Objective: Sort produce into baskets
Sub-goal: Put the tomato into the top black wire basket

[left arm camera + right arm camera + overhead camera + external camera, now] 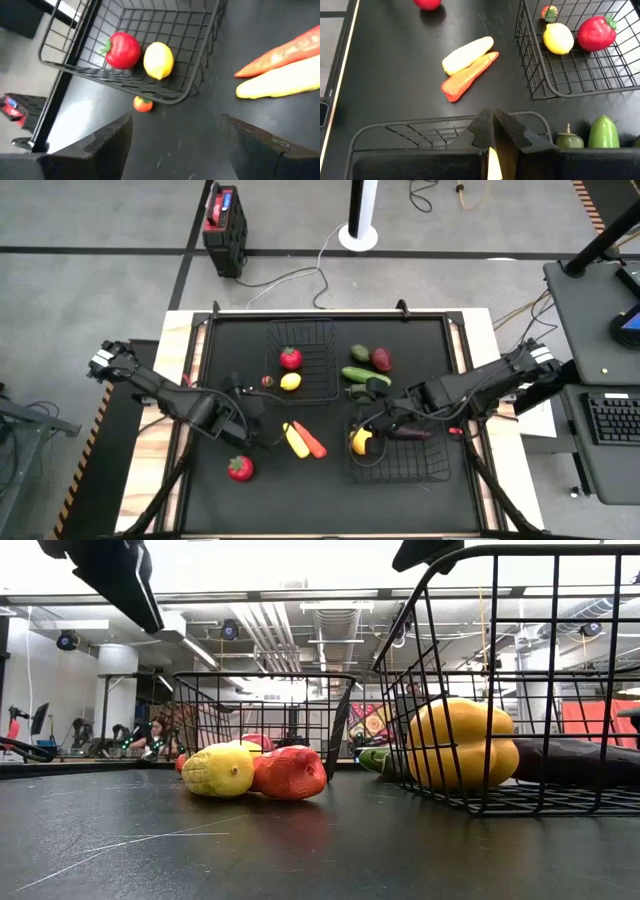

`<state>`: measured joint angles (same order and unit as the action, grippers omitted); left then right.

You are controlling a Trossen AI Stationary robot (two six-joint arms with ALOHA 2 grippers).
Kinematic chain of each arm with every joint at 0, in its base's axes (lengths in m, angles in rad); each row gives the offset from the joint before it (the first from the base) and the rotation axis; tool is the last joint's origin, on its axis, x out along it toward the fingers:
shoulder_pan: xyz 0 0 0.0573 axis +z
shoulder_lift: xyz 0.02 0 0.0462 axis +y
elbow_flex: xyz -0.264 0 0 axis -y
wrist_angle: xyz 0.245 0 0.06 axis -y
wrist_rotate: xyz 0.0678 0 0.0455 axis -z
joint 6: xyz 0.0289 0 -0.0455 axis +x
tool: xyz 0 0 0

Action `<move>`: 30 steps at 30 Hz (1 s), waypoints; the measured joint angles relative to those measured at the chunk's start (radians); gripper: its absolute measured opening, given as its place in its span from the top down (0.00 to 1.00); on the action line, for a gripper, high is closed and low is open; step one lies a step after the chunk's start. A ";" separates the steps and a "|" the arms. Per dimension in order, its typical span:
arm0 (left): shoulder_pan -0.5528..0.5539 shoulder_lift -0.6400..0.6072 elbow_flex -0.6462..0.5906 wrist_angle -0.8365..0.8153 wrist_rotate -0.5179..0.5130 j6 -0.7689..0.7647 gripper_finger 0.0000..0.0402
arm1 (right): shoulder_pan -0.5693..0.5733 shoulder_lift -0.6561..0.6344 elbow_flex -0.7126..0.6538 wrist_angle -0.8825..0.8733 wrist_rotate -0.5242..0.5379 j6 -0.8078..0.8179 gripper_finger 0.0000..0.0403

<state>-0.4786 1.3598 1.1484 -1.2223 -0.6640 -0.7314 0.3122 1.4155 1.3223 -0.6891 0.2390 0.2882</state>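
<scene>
With the left gripper (243,432) held open and empty near the corn (295,440) and carrot (311,440), both could be knocked aside if approached off-centre.

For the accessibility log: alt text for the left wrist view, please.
A black wire basket holds a red tomato and a yellow lemon. A small orange piece sits just outside it; an orange carrot and pale yellow piece lie apart.

A robotics lab or workshop — bare grey concrete floor (100,240) crossed by cables (300,275), exposed ceiling ducts (270,630), a keyboard (612,418) at three o'clock, and a person (155,735) seated at a far workstation.
</scene>
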 joint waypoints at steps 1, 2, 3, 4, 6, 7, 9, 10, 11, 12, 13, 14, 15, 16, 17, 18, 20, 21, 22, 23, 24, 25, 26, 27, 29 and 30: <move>0.001 0.000 0.000 0.004 0.002 -0.009 0.32 | 0.000 0.000 -0.003 0.000 0.000 0.000 0.97; 0.001 0.004 0.000 0.020 0.012 -0.040 0.32 | 0.000 0.000 -0.006 0.001 0.000 0.000 0.97; 0.001 0.010 0.000 0.035 0.015 -0.094 0.32 | 0.000 0.000 -0.008 0.008 0.000 0.000 0.97; 0.001 0.016 -0.001 0.043 0.014 -0.157 0.32 | 0.000 0.000 -0.010 0.019 0.000 0.000 0.97; 0.000 0.030 -0.009 0.040 -0.001 -0.198 0.32 | 0.000 0.000 -0.010 0.024 0.000 -0.001 0.97; 0.000 0.034 -0.016 0.030 0.000 -0.198 0.33 | 0.000 0.000 -0.011 0.024 -0.001 -0.003 0.97; 0.001 0.038 -0.040 0.005 -0.007 -0.198 0.35 | 0.000 0.000 -0.011 0.025 -0.001 -0.010 0.97; 0.002 0.037 -0.056 -0.007 -0.011 -0.200 0.36 | 0.000 0.000 -0.011 0.026 -0.001 -0.010 0.97; 0.004 0.031 -0.076 -0.008 -0.013 -0.201 0.37 | 0.000 0.000 -0.011 0.026 -0.002 -0.010 0.97; 0.006 0.027 -0.095 -0.008 -0.028 -0.198 0.38 | 0.000 0.000 -0.011 0.026 -0.002 -0.010 0.97; 0.006 0.023 -0.114 -0.010 -0.062 -0.185 0.39 | 0.001 0.000 -0.011 0.026 -0.002 -0.010 0.97; 0.006 0.018 -0.135 -0.012 -0.118 -0.171 0.40 | 0.002 0.000 -0.012 0.026 -0.002 -0.011 0.97; 0.007 0.014 -0.155 -0.019 -0.185 -0.168 0.42 | 0.002 0.000 -0.013 0.025 -0.002 -0.011 0.97; 0.007 0.010 -0.173 -0.031 -0.241 -0.168 0.43 | 0.002 0.000 -0.014 0.026 -0.003 -0.011 0.97; 0.009 0.008 -0.186 -0.036 -0.271 -0.168 0.44 | 0.002 0.000 -0.014 0.026 -0.003 -0.011 0.97; 0.014 0.006 -0.195 -0.035 -0.285 -0.168 0.45 | 0.002 0.000 -0.014 0.026 -0.003 -0.011 0.97; 0.024 0.002 -0.207 -0.034 -0.284 -0.176 0.47 | 0.002 0.000 -0.014 0.027 -0.002 -0.011 0.97; 0.027 -0.002 -0.211 -0.034 -0.270 -0.181 0.48 | 0.002 0.000 -0.015 0.029 -0.002 -0.011 0.97; 0.029 -0.007 -0.214 -0.028 -0.234 -0.183 0.49 | 0.002 0.000 -0.016 0.033 -0.002 -0.011 0.97; 0.029 -0.011 -0.216 -0.020 -0.179 -0.169 0.51 | 0.002 0.000 -0.018 0.036 -0.002 -0.011 0.97; 0.029 -0.016 -0.220 -0.009 -0.126 -0.146 0.52 | 0.002 0.000 -0.019 0.035 -0.002 -0.012 0.97; 0.029 -0.022 -0.225 0.002 -0.088 -0.124 0.53 | 0.002 0.000 -0.020 0.036 -0.002 -0.015 0.97; 0.028 -0.032 -0.231 0.022 -0.064 -0.102 0.55 | 0.002 0.000 -0.021 0.036 -0.002 -0.019 0.97; 0.028 -0.043 -0.236 0.049 -0.051 -0.071 0.56 | 0.002 0.000 -0.021 0.037 -0.002 -0.023 0.97; 0.029 -0.069 -0.249 0.125 -0.043 0.008 0.60 | 0.002 0.000 -0.021 0.044 -0.002 -0.033 0.97; 0.032 -0.084 -0.255 0.169 -0.026 0.059 0.62 | 0.002 0.000 -0.021 0.049 -0.002 -0.038 0.97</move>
<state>-0.4467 1.2756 0.8939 -1.0534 -0.6897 -0.6723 0.3138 1.4158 1.3014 -0.6397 0.2371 0.2505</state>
